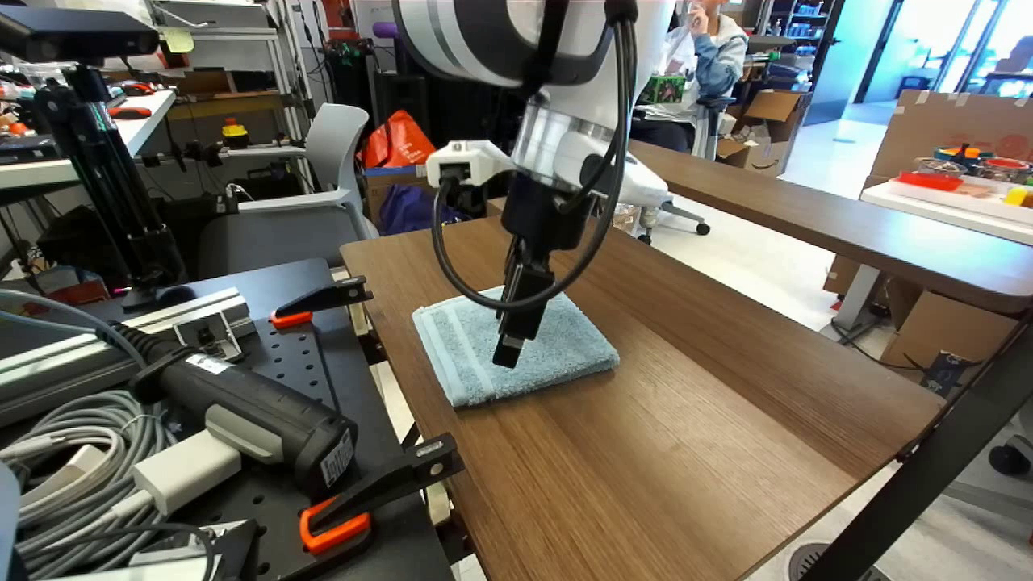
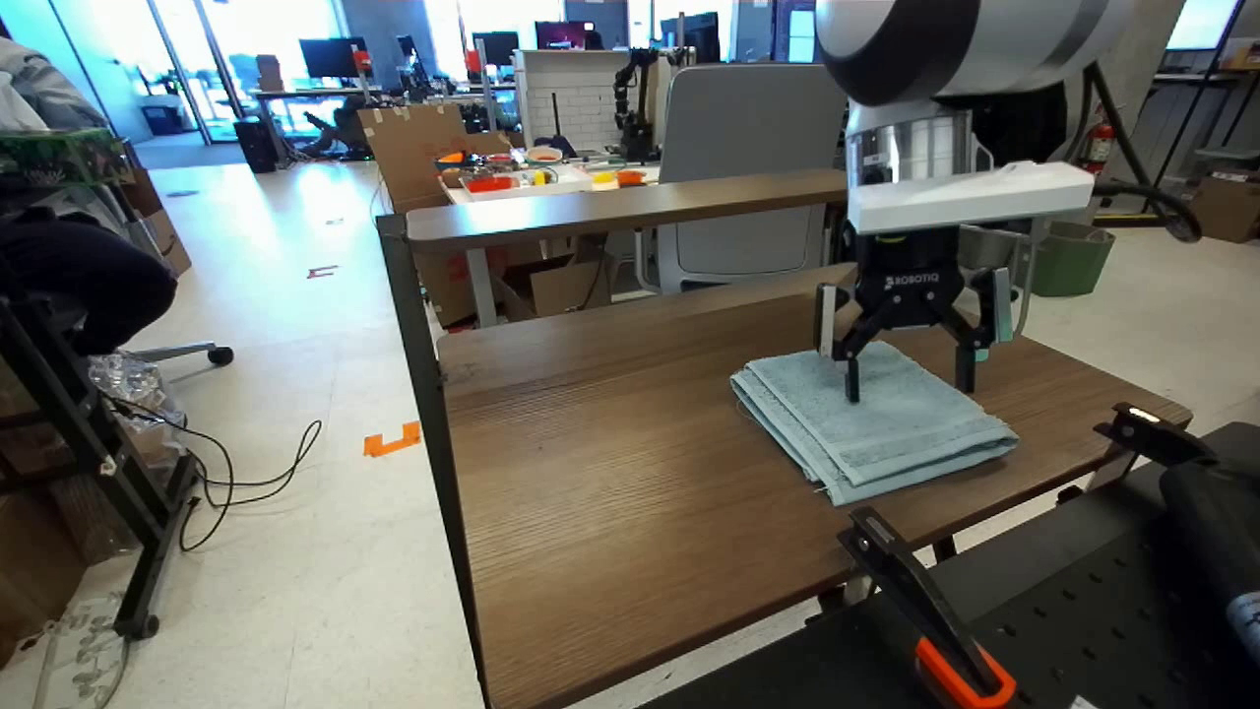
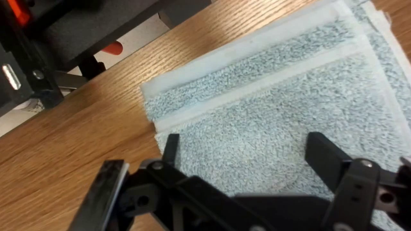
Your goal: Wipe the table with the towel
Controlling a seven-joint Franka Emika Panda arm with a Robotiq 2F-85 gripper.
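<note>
The towel is a folded light blue-teal pad. It lies flat on the brown wood-grain table near its clamped edge, in both exterior views (image 1: 565, 343) (image 2: 886, 448) and in the wrist view (image 3: 257, 115). The table top shows in both exterior views (image 1: 662, 436) (image 2: 610, 473) and in the wrist view (image 3: 96, 128). My gripper (image 2: 909, 392) points down over the towel with its fingers wide apart and nothing between them. In the wrist view my gripper (image 3: 244, 141) has both fingertips over the towel. I cannot tell whether the tips touch the cloth.
A black perforated board (image 1: 278, 363) runs along the table's edge, with black-and-orange clamps (image 1: 387, 484) (image 2: 925, 601) at the border. A black handheld tool (image 1: 250, 411) and coiled grey cables (image 1: 81, 452) lie on it. A narrower wooden bench-table (image 1: 807, 210) stands beyond, with a grey chair (image 2: 748, 177) behind.
</note>
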